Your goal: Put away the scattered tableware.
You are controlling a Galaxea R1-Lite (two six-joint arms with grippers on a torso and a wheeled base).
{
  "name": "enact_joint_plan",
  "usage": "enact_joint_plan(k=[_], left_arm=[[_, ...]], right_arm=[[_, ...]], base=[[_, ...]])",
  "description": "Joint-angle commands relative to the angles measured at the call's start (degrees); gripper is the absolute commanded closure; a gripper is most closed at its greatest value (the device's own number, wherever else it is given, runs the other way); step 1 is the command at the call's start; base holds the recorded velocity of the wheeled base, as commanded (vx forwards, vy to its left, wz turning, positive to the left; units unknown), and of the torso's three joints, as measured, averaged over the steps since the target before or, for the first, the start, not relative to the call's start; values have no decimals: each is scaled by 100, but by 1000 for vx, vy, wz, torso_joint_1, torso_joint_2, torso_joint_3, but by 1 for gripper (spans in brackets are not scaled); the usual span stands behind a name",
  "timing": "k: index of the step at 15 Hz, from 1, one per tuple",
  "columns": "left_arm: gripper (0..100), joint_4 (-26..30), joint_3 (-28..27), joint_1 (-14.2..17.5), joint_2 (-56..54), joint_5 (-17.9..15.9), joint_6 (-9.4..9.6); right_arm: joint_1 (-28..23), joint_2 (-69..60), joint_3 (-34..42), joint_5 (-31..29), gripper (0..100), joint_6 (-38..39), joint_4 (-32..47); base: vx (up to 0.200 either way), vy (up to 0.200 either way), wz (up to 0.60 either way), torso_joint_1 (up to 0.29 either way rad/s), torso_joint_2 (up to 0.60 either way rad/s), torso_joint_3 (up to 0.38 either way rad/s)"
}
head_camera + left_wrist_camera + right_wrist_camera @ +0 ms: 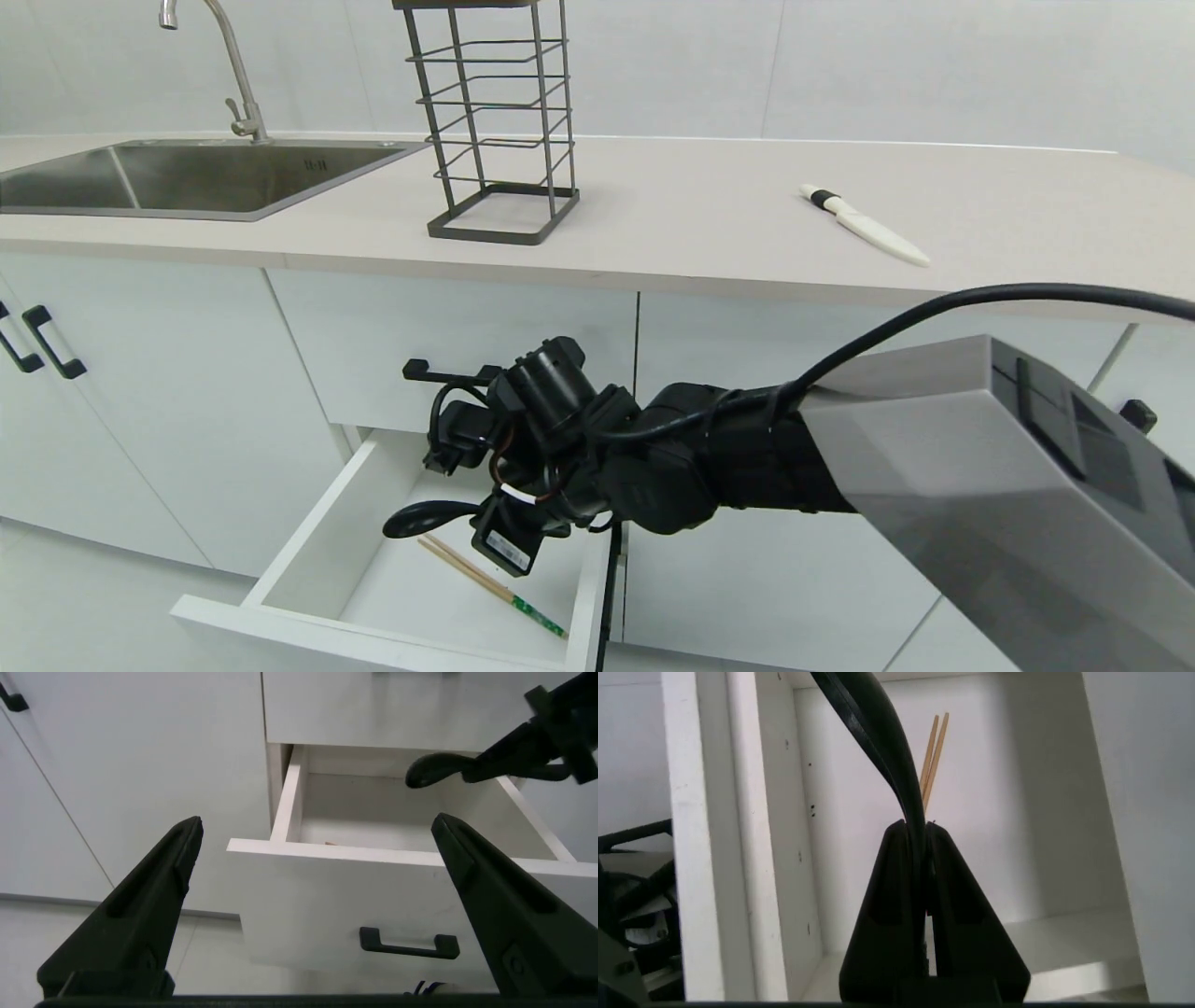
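Observation:
A black spoon (425,516) hangs just above the open white drawer (308,527), its handle clamped in my right gripper (493,525), which is shut on it. From the right wrist, the spoon handle (878,737) rises out of the closed fingers (906,887) over the drawer floor. A pair of wooden chopsticks (485,583) lies inside the drawer, and the chopsticks (932,751) show beyond the spoon. A white knife (864,224) with a black band lies on the counter at the right. My left gripper (318,924) is open, low in front of the drawer front (374,859), holding nothing.
A dark wire rack (499,121) stands on the counter mid-left, a steel sink (187,177) with a tap at far left. Closed cabinet doors flank the drawer. The drawer front carries a black handle (409,945).

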Motion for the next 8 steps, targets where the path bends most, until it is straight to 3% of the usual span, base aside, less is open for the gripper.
enact_joint_plan(k=[1, 8], left_arm=[[0, 0, 0, 1, 9, 1, -1], [0, 0, 0, 1, 9, 1, -1]], right_arm=[[4, 285, -125, -5, 100, -4, 6], [-4, 733, -529, -40, 100, -4, -29]], base=[[0, 0, 0, 0, 0, 0], [0, 0, 0, 0, 0, 0]])
